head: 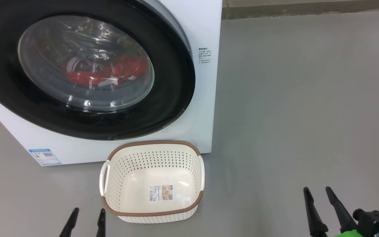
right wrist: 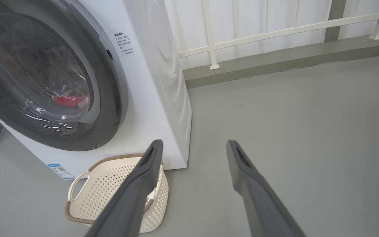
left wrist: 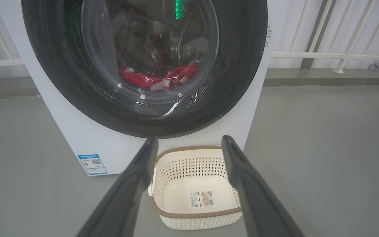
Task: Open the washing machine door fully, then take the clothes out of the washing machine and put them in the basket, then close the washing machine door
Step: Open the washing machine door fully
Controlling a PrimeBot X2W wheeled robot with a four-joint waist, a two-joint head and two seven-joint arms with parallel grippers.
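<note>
progress: nothing done yet; door [head: 171,82] is shut, all 3 steps left.
clothes [head: 110,74]: red w/ white, inside washer [head: 206,29], seen thru the door.
basket [head: 153,144]: empty, on floor [head: 308,98] just before washer, below door.
left tool [head: 89,210]: open, holds nothing, near basket.
right tool [head: 317,188]: open, holds nothing, well apart from basket.
writing: blue label [head: 44,156] at washer's lower front corner, small print [head: 204,56] beside door, sticker [head: 160,193] in basket; all too small to read.

Glossy black door rim [head: 173,82], perforated cream plastic basket [head: 189,158].
</note>
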